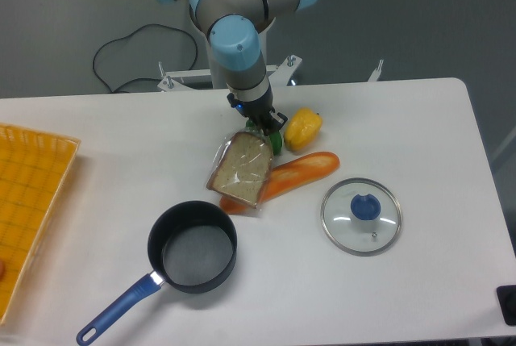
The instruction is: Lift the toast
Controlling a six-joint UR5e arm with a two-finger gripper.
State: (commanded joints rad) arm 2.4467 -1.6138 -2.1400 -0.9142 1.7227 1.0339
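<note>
No text, label, brand, number or sign can be read anywhere in the camera view.
</note>
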